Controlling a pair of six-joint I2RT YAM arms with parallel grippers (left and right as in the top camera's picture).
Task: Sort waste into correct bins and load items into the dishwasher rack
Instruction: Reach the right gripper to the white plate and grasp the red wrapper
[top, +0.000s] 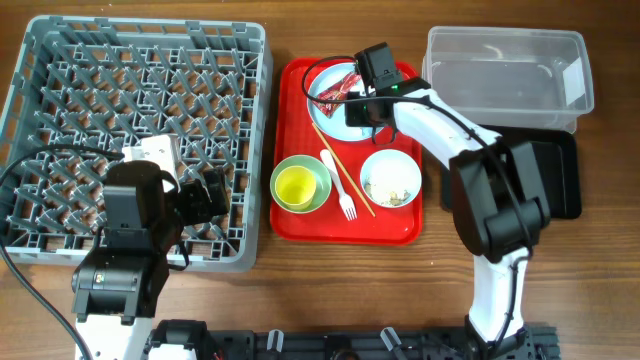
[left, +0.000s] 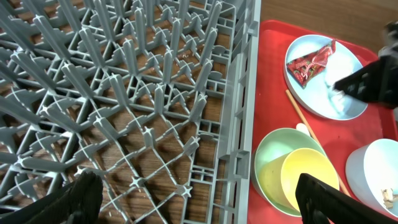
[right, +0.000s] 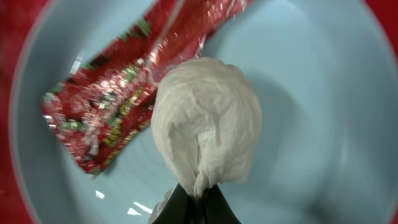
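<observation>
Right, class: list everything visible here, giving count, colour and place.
dishwasher rack: 1, grey, left
serving tray: 1, red, centre
plate: 1, pale-blue, tray's far end
snack wrapper: 1, red, on plate
crumpled wad: 1, white, on plate
green bowl: 1, light green, on red tray
cup: 1, yellow, inside green bowl
pale bowl: 1, whitish-blue, on red tray
food scraps: 1 pile, whitish-beige, in pale bowl
fork: 1, white, between bowls
chopstick: 1, wooden, beside fork
tub: 1, clear, far right
black tray: 1, black, beside tub
table: 1, brown, underneath
left end effector: 1, black, open, over rack
right end effector: 1, black, shut on wad
</observation>
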